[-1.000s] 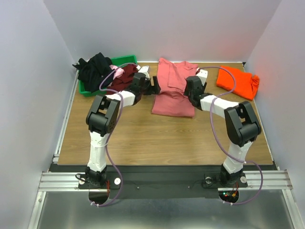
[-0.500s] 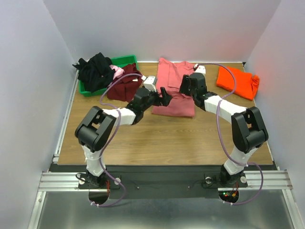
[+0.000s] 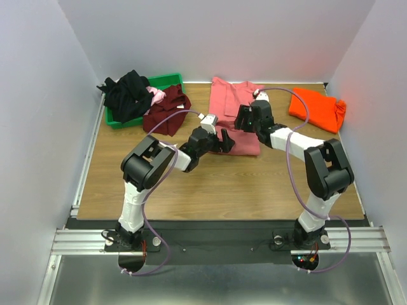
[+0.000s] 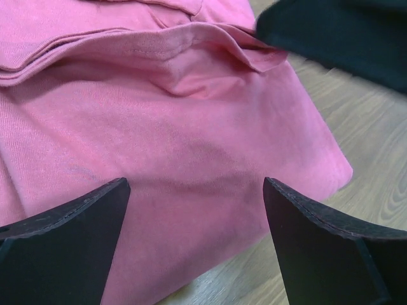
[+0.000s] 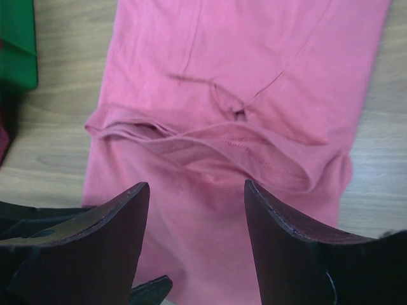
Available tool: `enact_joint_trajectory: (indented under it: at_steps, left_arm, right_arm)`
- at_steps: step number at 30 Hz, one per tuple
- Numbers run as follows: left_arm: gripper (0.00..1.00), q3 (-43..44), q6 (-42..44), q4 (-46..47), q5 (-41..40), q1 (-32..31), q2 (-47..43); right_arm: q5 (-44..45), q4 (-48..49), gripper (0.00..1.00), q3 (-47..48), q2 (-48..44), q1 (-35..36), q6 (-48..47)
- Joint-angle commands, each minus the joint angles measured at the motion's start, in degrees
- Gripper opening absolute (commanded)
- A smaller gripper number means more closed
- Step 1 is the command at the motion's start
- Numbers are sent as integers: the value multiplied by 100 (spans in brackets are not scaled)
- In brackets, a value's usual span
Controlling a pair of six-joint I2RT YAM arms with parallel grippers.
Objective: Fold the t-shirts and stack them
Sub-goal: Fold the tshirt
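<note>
The wooden table carries the salmon-pink t-shirt directly beneath both claws. It is partly folded, with layered edges running across just ahead of the left gripper. That claw stands wide apart and empty, close over the shirt's near folded end. The right gripper is also parted, with nothing between its fingers, looking down on the fold line. The orange t-shirt lies well off to the right claw's outer side, the maroon t-shirt to the left claw's outer side. The cloth looks light, thin and limp, so it will likely sag and drag. Better to pinch all layers together at the folded end's corners, one per claw, than take the loose stitched hem
</note>
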Motion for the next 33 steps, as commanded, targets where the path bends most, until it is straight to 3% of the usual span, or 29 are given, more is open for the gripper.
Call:
enact_joint_trajectory:
  at_steps: [1,8,26,33]
  left_arm:
    - [99,-13,65,123,-295,-111,-31]
    - [98,-347,214,-159,-638,-251,-277]
    - [98,-927,302,-335,-964,-515,-558]
    - [98,-1120,329,-431,-1007,-577,-935]
  right_arm:
    - [-526,130,67,157,224,19,72]
    - [-579,86,67,376,637,134,2]
    - [818,-635,67,2063,2008,134,-305]
    - [1249,-881,68,2275,1807,125,-402]
